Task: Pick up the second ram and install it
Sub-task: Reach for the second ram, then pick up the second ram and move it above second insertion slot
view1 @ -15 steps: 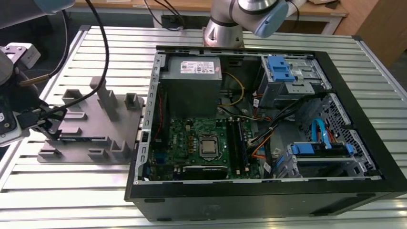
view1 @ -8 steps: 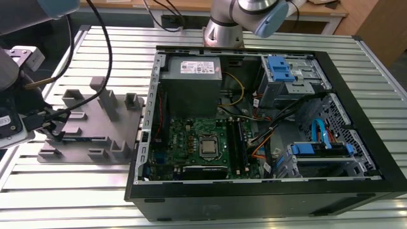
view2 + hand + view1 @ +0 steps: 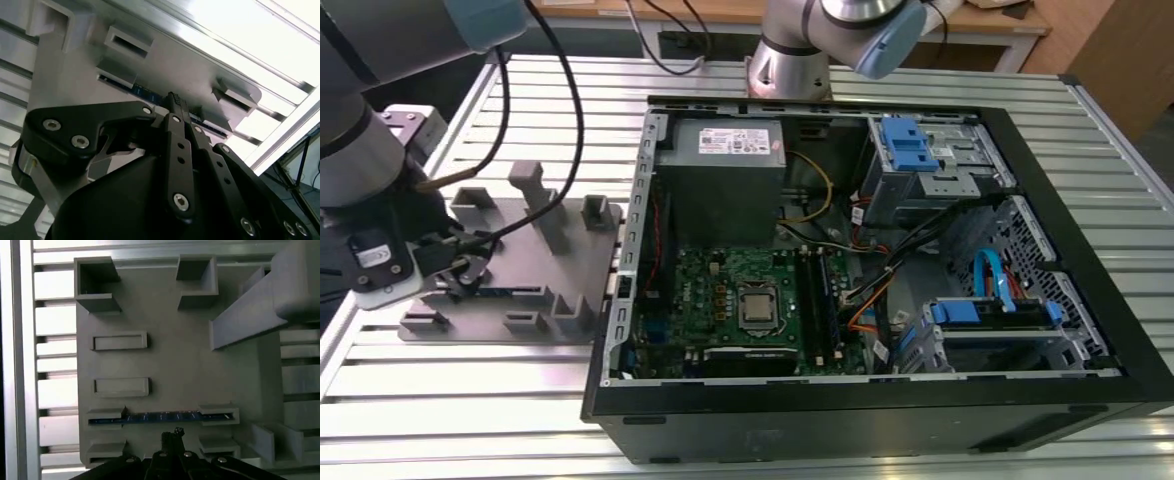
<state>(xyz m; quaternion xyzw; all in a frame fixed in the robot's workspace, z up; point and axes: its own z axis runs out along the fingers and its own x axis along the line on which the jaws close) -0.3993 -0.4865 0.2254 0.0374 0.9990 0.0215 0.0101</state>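
Gripper (image 3: 172, 432), fingertips pinched together on nothing, points down just beside the ram (image 3: 165, 416). That stands on edge between two fixture (image 3: 170, 365) holders, bare plate alongside.

Your gripper (image 3: 172, 433) is black. The memory stick (image 3: 165, 416) is dark blue. The plate (image 3: 170, 365) is grey, the table (image 3: 454, 400) ribbed silver, the computer case (image 3: 854, 415) black, its motherboard (image 3: 707, 280) green.
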